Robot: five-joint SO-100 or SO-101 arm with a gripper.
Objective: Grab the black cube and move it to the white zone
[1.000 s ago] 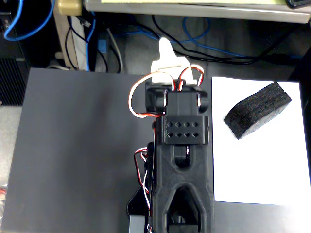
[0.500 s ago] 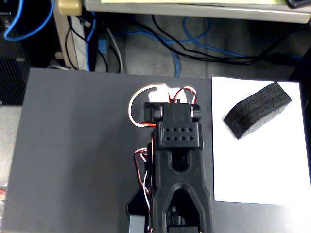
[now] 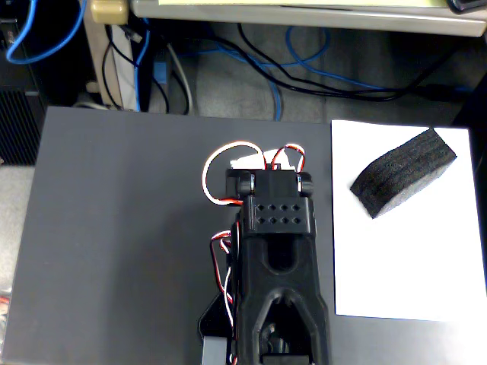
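In the fixed view, the elongated matte black foam block with rounded corners [image 3: 404,172] lies on the plain white rectangular paper sheet [image 3: 403,258], in the sheet's upper part, skewed diagonally with its far end toward the top right corner. Nothing else rests on the sheet. The sheet lies on the right side of a dark grey mat [image 3: 122,228] that covers the bench. The glossy black plastic robot arm [image 3: 275,258] reaches up from the bottom edge over the mat, with red, white and black wires [image 3: 221,171] looping at its top end. The fingers cannot be made out, so I cannot tell how far open they are or whether they hold anything; the block lies free, apart from the arm, to its upper right.
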